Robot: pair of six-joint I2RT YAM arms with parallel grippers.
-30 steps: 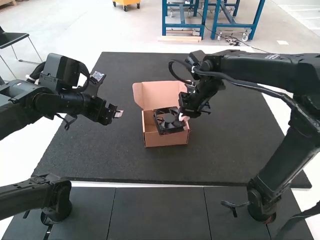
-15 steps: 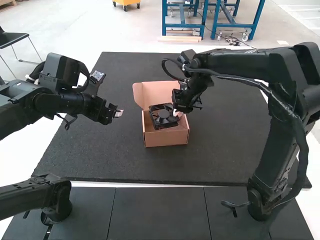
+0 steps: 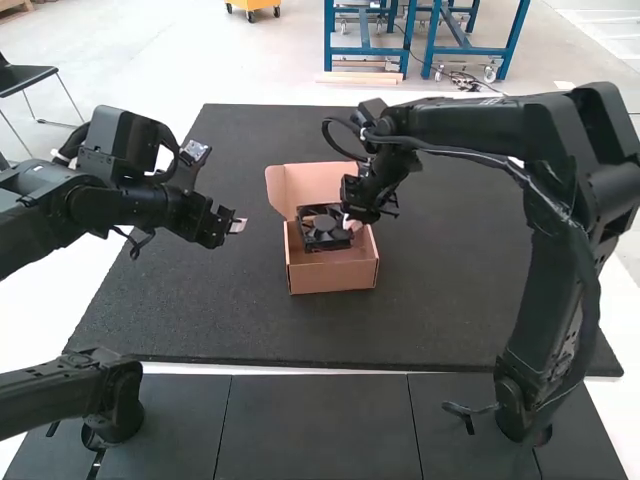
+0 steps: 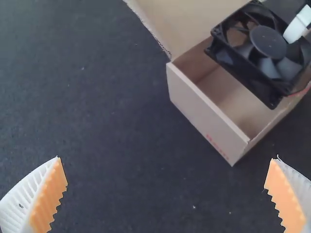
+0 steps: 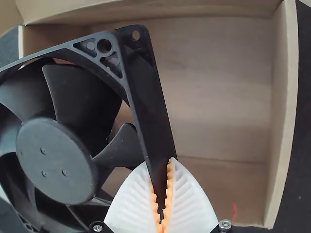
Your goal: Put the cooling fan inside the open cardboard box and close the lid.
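A black square cooling fan (image 3: 325, 226) (image 5: 73, 141) (image 4: 265, 48) hangs tilted in the mouth of the open cardboard box (image 3: 330, 268) (image 4: 214, 116) (image 5: 214, 82). My right gripper (image 3: 357, 209) (image 5: 162, 194) is shut on the fan's frame edge, white ribbed fingers pinching it. The box lid (image 3: 312, 187) stands upright at the far side. My left gripper (image 3: 228, 224) (image 4: 160, 199) hovers open over the mat to the left of the box, holding nothing.
The box sits mid-way on a black rubber mat (image 3: 200, 300) covering the table. Bare mat lies on all sides of the box. The table's front edge (image 3: 320, 372) runs below the mat.
The right gripper has carried the fan a little leftward in the box's opening. The left arm has stayed still.
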